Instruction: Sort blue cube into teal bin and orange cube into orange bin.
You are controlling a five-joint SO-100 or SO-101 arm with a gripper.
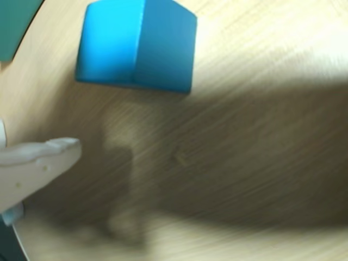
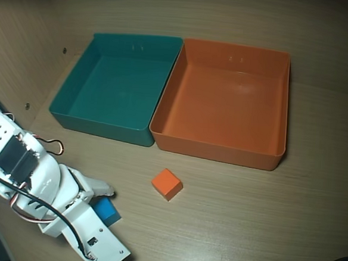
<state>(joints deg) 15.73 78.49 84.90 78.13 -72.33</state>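
A pale wood-grain bench (image 2: 245, 219) carries everything. In the overhead view, at lower left, the tool (image 2: 100, 200) is set over the blue cube (image 2: 106, 212), seemingly to grasp it; nothing is held, and its jaws are part open. Rightward, the orange cube (image 2: 167, 184) lies free before the empty teal bin (image 2: 96, 125) and orange bin (image 2: 220, 150). Only the wrist view shows the blue cube whole beside one pale finger (image 1: 41, 163).

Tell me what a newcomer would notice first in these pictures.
Two large trays side by side at the back of the overhead view: the teal bin on the left, touching the orange bin on the right, both empty. In front of them the orange cube sits alone on the wood, while the blue cube is at the top of the wrist view, beside the gripper.
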